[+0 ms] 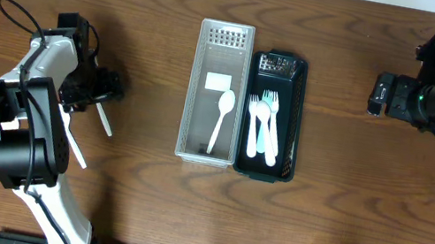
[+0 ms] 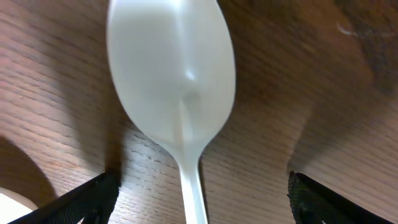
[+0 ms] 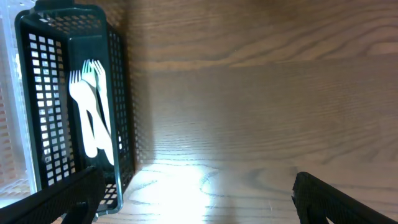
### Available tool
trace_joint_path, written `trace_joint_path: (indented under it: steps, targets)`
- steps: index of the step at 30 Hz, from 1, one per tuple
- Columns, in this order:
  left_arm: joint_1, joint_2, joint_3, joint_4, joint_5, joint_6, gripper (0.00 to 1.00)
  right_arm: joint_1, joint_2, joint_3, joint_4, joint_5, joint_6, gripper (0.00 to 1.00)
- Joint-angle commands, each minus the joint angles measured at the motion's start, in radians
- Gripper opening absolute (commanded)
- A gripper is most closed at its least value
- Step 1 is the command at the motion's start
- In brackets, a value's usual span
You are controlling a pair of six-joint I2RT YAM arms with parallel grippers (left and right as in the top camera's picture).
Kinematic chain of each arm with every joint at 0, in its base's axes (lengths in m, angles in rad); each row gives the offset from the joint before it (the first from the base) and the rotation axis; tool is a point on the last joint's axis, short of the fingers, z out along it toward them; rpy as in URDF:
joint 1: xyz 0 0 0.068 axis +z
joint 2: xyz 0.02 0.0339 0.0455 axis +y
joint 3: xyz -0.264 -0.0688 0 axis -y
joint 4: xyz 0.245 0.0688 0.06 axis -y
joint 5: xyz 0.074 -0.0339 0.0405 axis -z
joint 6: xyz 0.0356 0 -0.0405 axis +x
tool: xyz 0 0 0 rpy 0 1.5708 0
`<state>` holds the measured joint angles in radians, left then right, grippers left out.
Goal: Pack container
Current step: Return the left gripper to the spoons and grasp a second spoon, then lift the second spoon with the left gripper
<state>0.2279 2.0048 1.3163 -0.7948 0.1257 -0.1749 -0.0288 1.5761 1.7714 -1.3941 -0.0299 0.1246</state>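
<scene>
A white plastic spoon (image 2: 171,74) lies on the wooden table between the fingers of my left gripper (image 2: 199,196), which is open and low over it, not touching it. In the overhead view the left gripper (image 1: 105,86) is at the table's left, and the spoon's handle (image 1: 103,120) sticks out below it. A clear basket (image 1: 205,66) in the middle holds one white spoon (image 1: 221,116). Next to it, a black basket (image 1: 297,100) holds white forks (image 1: 264,123). My right gripper (image 1: 378,94) is open and empty over bare table right of the black basket (image 3: 118,93).
A second white utensil (image 1: 75,147) lies on the table below the left gripper, near the left arm's base. The forks (image 3: 92,118) show inside the black basket in the right wrist view. Bare wood lies between the left gripper and the baskets.
</scene>
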Motion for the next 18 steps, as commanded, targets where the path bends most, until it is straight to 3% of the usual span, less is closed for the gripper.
trace_joint_path:
  steps: [1, 6, 18]
  targets:
    - [0.002, 0.016, -0.003, 0.001, -0.033, 0.020, 0.90, -0.007, 0.005, -0.005, -0.002, -0.005, -0.010, 0.99]
    - [0.002, 0.016, -0.003, 0.000, -0.033, 0.020, 0.85, -0.007, 0.005, -0.005, -0.002, -0.005, -0.010, 0.99]
    - [-0.005, 0.016, -0.003, 0.001, -0.090, 0.021, 0.85, -0.007, 0.004, -0.005, -0.002, -0.028, -0.011, 0.99]
